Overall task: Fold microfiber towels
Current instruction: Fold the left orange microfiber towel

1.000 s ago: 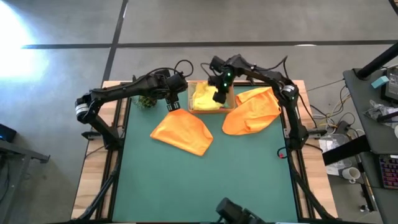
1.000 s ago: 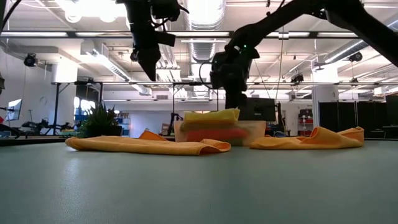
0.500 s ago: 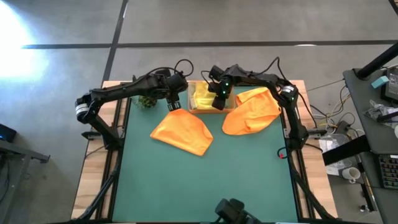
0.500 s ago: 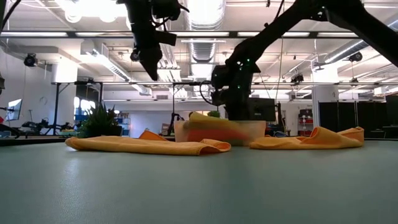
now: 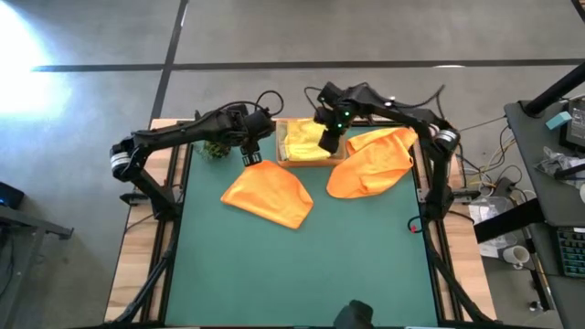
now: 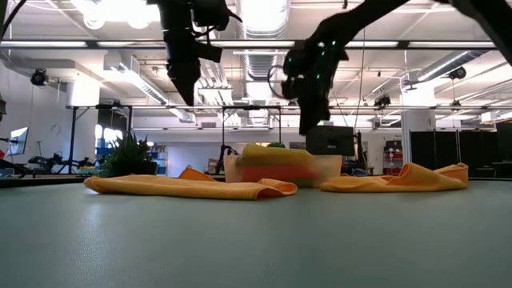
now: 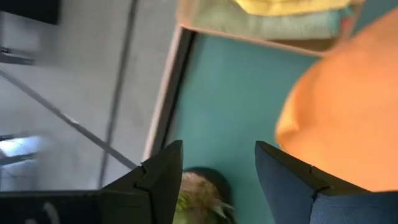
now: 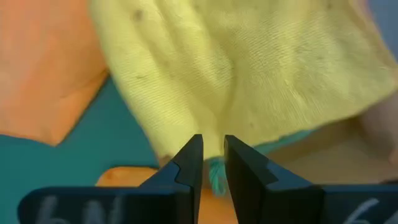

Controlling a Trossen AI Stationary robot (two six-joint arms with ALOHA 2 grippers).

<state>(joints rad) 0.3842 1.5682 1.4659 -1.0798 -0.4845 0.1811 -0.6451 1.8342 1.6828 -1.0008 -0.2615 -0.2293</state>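
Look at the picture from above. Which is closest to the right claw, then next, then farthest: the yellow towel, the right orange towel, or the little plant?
From the right claw, above the tray's right end:
1. Yellow towel, in the tray directly beside the claw.
2. Right orange towel, on the mat to the claw's right.
3. Little plant, at the mat's far-left edge, under the left arm.

Green table mat (image 5: 302, 265), two orange towels (image 5: 269, 196) (image 5: 370, 164), see-through plastic tray (image 5: 302, 161), plant (image 5: 212, 149)
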